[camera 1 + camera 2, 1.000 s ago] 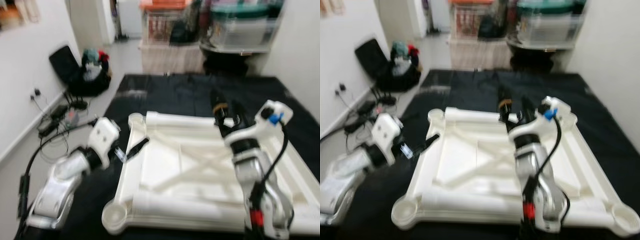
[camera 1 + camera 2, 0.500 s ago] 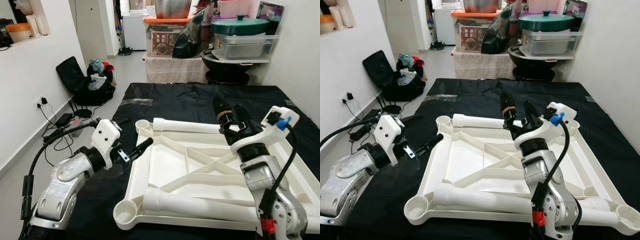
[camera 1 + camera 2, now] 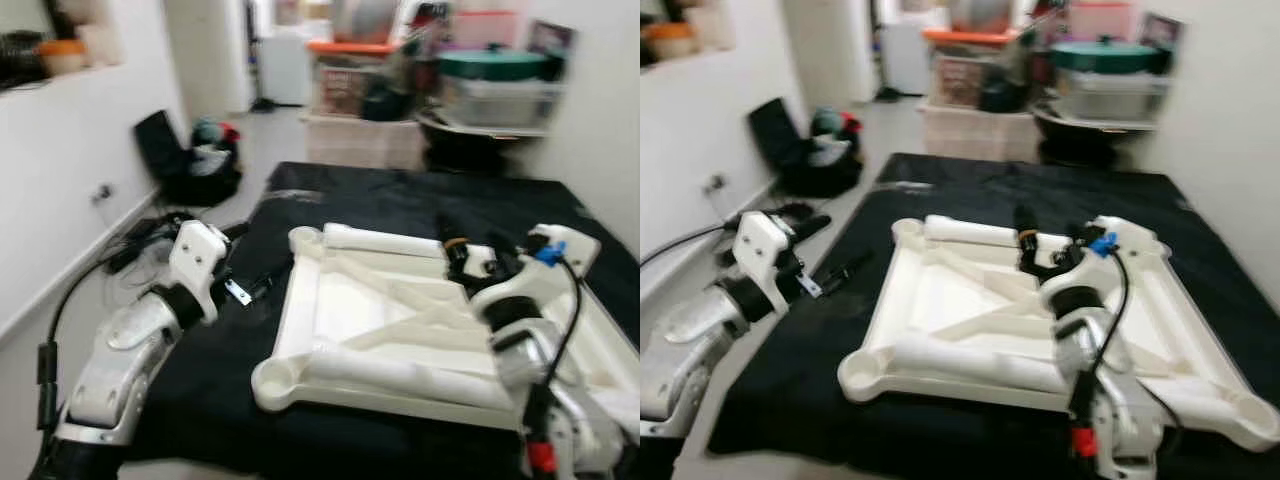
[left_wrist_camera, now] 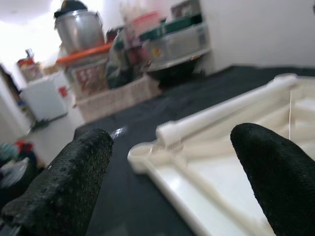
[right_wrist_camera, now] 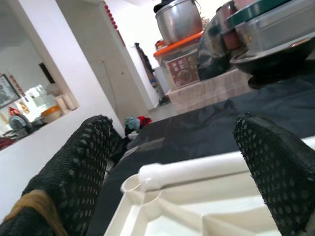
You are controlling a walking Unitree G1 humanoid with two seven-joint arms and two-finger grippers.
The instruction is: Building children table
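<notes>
A: Room first. White walls, pale floor, and a black cloth (image 3: 400, 200) spread over a raised worktop. That cloth carries everything.

B: And on it, the big piece: the white plastic children's table (image 3: 400, 320), lying upside down, ribbed underside facing up, with round leg sockets at the corners.

A: One white table leg (image 3: 385, 242) lies along the far edge, another white tube (image 3: 980, 362) along the near edge.

B: Beyond the cloth, what crowds the back of the room?

A: Stacked storage. A clear bin with an orange lid (image 3: 355, 75), a pale cloth-covered box (image 3: 365, 140) beneath it, and a green-lidded container (image 3: 1110, 65) over a dark wok-like pan (image 3: 1095, 135). A steel pot (image 4: 78, 29) sits on top in the left wrist view.

B: By the left wall?

A: A black bag (image 3: 195, 165) with clothes spilling out, and cables (image 3: 140, 235) trailing across the floor from a wall socket.

B: Now the arms.

A: Left end effector (image 4: 172, 162) sits just off the table's left edge over the cloth, fingers spread wide, nothing between them. Right end effector (image 5: 182, 172) hovers above the table's far side, fingers likewise spread and empty.

B: Any writing?

A: A red label on the orange-lidded bin (image 5: 182, 71), too blurred to read.
</notes>
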